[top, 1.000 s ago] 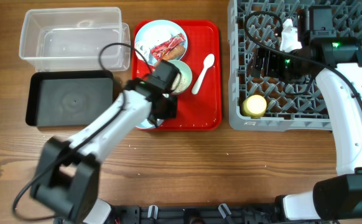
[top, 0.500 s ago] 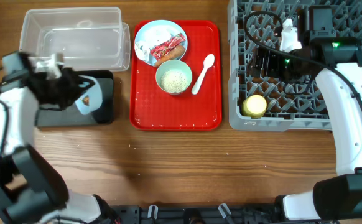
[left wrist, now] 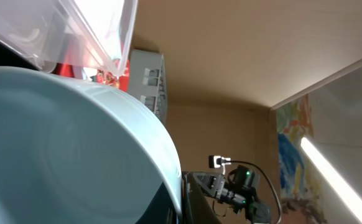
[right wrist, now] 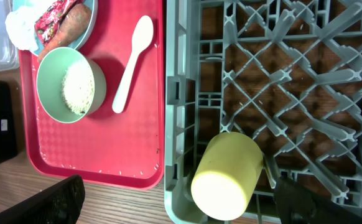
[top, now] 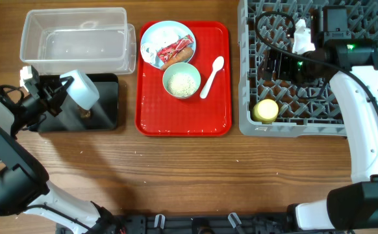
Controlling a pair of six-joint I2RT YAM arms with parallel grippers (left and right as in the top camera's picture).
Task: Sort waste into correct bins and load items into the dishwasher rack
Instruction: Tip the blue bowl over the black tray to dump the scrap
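Note:
My left gripper (top: 60,96) is shut on the rim of the light blue bowl (top: 83,90) and holds it tipped over the black tray (top: 108,97); the bowl fills the left wrist view (left wrist: 63,143). A small brown lump (top: 85,114) lies in the black tray. My right gripper (top: 275,65) is open and empty above the grey rack (top: 364,26), where the yellow cup (right wrist: 227,177) lies. On the red tray (top: 215,110), the blue plate (top: 155,34) holds the red wrapper (top: 177,47), white paper (top: 149,53) and an orange stick (right wrist: 66,34). The green bowl (top: 182,81) holds rice. The white spoon (top: 212,75) lies beside it.
The clear tub (top: 72,39) stands behind the black tray, and its wall shows in the left wrist view (left wrist: 94,31). The red tray's front edge (right wrist: 100,169) is clear. Bare wooden table (top: 195,175) lies in front of the trays and rack.
My left arm carried the light blue bowl from the red tray leftward over the black tray and tipped it. The brown lump now lies in the black tray. The right arm has not moved.

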